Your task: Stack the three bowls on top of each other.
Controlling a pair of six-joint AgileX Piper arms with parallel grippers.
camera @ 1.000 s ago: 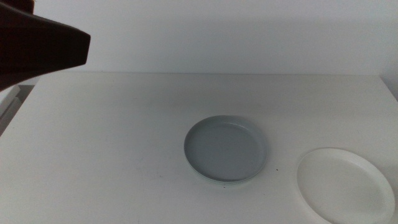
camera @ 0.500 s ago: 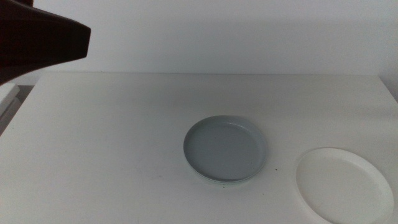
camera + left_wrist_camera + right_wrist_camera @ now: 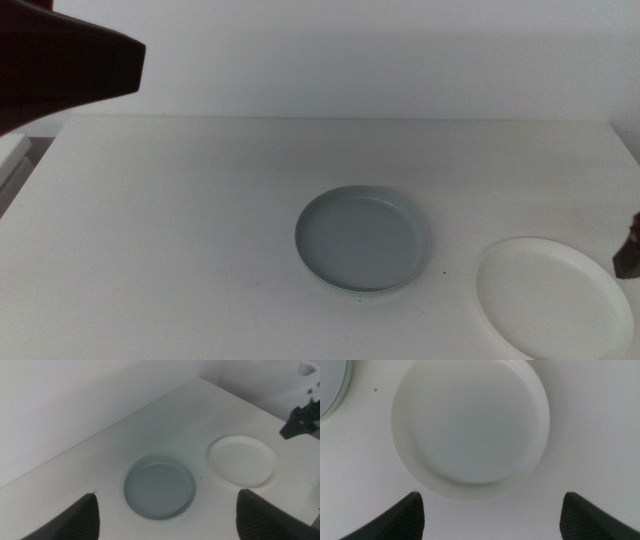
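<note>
We find no writing, label, brand, number or sign that can be read anywhere in these views; the dishes, the table and the wall behind it all show plain, unmarked surfaces.

A bowl [image 3: 363, 240] sits on another near the table's [image 3: 180, 220] middle. A third bowl [image 3: 555, 297] lies apart to its right, nearer the front edge, with the right gripper [image 3: 490, 510] above it.
</note>
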